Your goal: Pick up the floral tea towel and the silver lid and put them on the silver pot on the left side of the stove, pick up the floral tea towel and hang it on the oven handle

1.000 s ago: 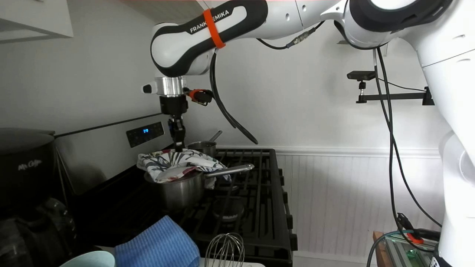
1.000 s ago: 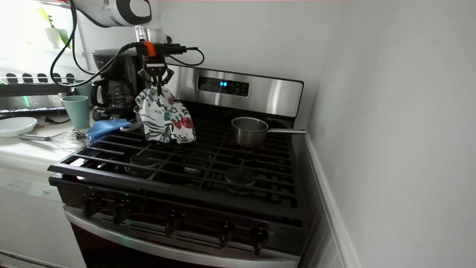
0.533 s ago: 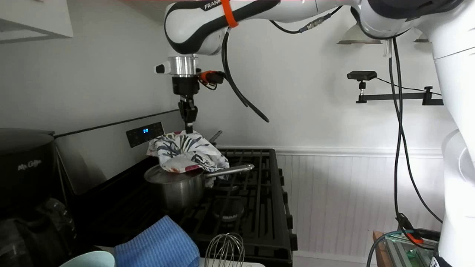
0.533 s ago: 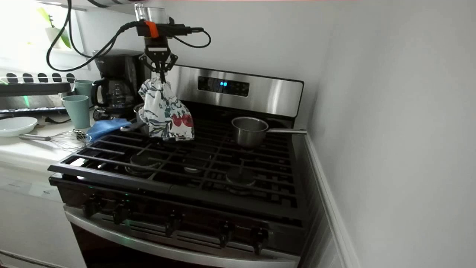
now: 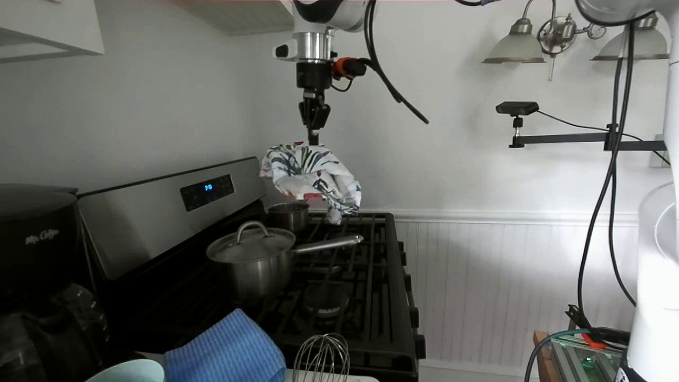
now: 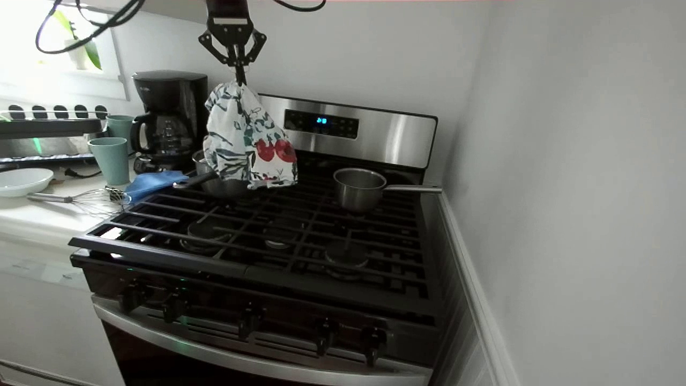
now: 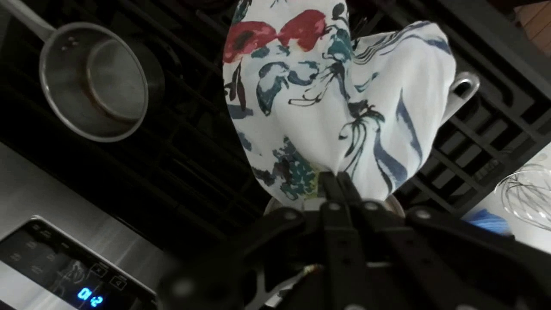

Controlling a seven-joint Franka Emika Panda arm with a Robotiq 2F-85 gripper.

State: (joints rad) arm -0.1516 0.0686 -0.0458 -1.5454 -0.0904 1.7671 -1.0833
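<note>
The floral tea towel (image 5: 313,172) hangs bunched in the air, pinched at its top by my gripper (image 5: 313,139), which is shut on it. Below and behind it, in an exterior view, the silver pot (image 5: 260,278) stands on the stove (image 6: 289,230) with the silver lid (image 5: 252,246) resting on top, arched handle up. The towel (image 6: 249,139) partly covers that pot (image 6: 228,187) in an exterior view. From the wrist, cloth (image 7: 301,107) spreads ahead of the fingertips and hides most of the pot. The oven handle (image 6: 257,364) runs along the stove's front, with no cloth on it.
A smaller saucepan (image 6: 360,190) sits at the stove's back, its handle toward the wall. On the counter lie a blue cloth (image 5: 225,350), a whisk (image 5: 322,355), a green cup (image 6: 111,161) and a white bowl (image 6: 24,182). A coffee maker (image 6: 171,118) stands beside the range.
The gripper has risen with the towel, lifting it off the pot and away from the back panel. The lid, covered a second ago, now shows on the pot.
</note>
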